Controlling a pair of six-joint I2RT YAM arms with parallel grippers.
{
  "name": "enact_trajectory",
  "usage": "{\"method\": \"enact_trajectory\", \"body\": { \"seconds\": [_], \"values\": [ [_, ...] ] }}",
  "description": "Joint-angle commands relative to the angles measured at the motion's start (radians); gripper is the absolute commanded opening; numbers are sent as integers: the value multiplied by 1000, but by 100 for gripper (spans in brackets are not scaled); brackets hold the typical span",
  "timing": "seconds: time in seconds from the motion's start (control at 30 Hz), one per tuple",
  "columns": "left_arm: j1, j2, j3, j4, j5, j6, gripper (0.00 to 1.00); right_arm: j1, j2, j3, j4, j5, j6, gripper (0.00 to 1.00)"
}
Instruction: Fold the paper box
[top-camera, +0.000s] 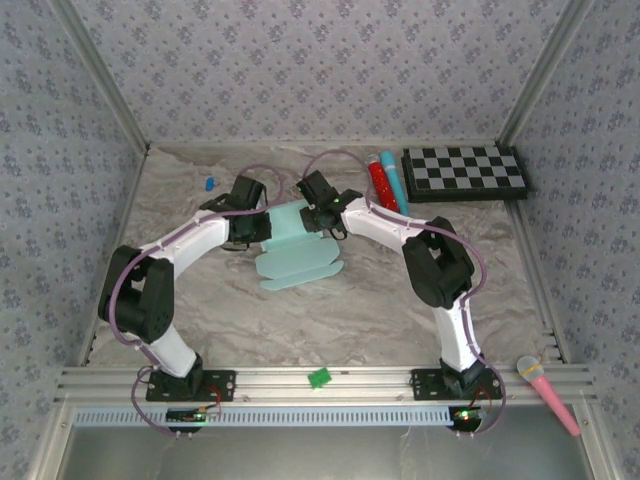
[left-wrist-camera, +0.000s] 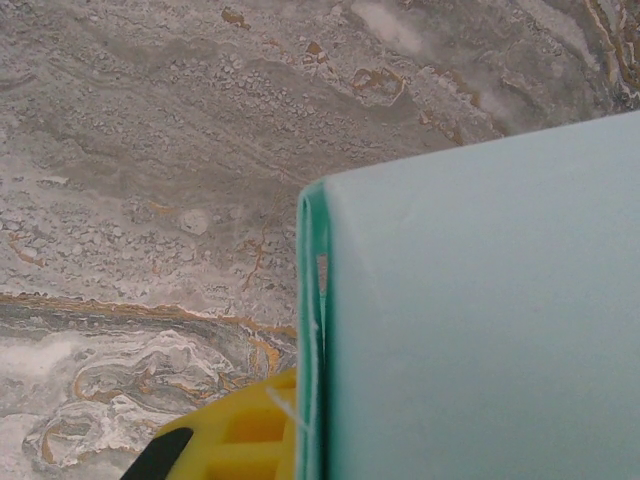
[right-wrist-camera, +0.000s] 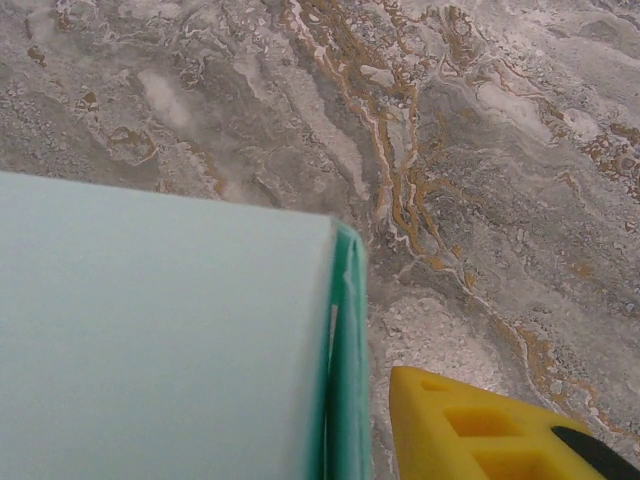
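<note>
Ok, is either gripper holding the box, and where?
The left gripper is shut on the paper box, pinching its folded left edge. The right gripper sits at the opposite end, one finger apart from the card; its hold cannot be told.

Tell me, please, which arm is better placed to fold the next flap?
Probably right: the left gripper pinches the box steady, while the right gripper has a finger just off it.

Top camera looks down from 6 o'clock over the table (top-camera: 330, 320); both wrist cameras sit close, sharing the paper box (left-wrist-camera: 480, 320).
</note>
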Motion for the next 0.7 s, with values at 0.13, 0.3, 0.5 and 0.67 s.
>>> {"method": "enact_trajectory", "body": {
  "seconds": [0.13,0.3,0.5,0.67],
  "values": [
    [1,-2,31,0,-1,-7,0,-10,10,-17,-47,-51,-12,43],
    [0,1,33,1,1,-7,0,-12,18,-14,-55,-52,-12,43],
    [1,0,33,-1,-1,-3,0,-15,34,2,-89,8,-15,37],
    [1,3,31,1,-1,-4,0,-13,62,20,-123,27,-29,36]
  ]
}}
